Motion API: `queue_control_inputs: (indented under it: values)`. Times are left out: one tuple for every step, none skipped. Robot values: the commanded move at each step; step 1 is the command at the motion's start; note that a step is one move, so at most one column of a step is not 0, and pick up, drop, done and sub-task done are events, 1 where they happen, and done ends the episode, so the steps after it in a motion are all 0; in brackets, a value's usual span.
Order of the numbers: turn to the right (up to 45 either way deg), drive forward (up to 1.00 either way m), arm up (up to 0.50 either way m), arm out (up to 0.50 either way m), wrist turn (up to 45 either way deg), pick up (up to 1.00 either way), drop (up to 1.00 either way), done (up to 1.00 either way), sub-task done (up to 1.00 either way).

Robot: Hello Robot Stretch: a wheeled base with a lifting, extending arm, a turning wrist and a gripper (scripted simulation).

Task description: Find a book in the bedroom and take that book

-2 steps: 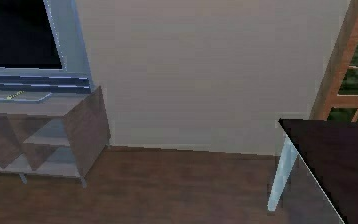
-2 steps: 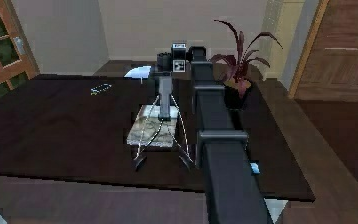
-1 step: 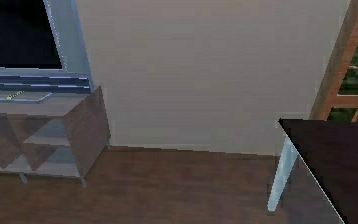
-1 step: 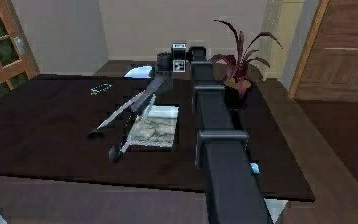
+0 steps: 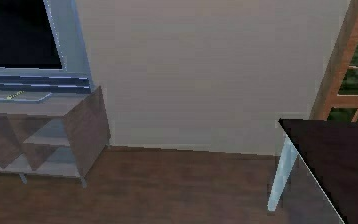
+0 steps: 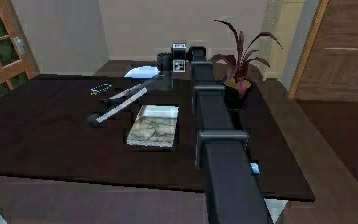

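In the arm side view, the arm [image 6: 219,150] rose from the bottom edge over a dark table [image 6: 47,130]. The book [image 6: 154,126], the thing to take, lay flat on that table just beside the arm on its left, about halfway along it. Near the book's left side a grey bat-like stick [image 6: 118,105] lay slanted, with a small dark remote-like thing [image 6: 100,89] and a pale flat shape [image 6: 139,72] farther out. The fingers [image 6: 163,60] stood at the arm's far end, well past the book and near a red-leaved plant [image 6: 239,55]. With things on the table behind them, neither their state nor whether they held anything could be told. The step in hand seemed to be lining up on the book. Doing it well would likely mean drawing the arm in until the fingers were level with the book, shifting the base so they came over it, then lowering gently. A thin book lying flat offers only its edges, and the stick close by could be caught by mistake. In the forward view, a television [image 5: 27,35] on a low stand [image 5: 82,125] stood against the wall.
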Motion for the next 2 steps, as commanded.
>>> queue_control_inputs:
  values:
    - [0.0, 0.0, 0.0, 0.0, 45.0, 0.0, 0.0, 0.0, 0.0]
    - [0.0, 0.0, 0.0, 0.0, 45.0, 0.0, 0.0, 0.0, 0.0]
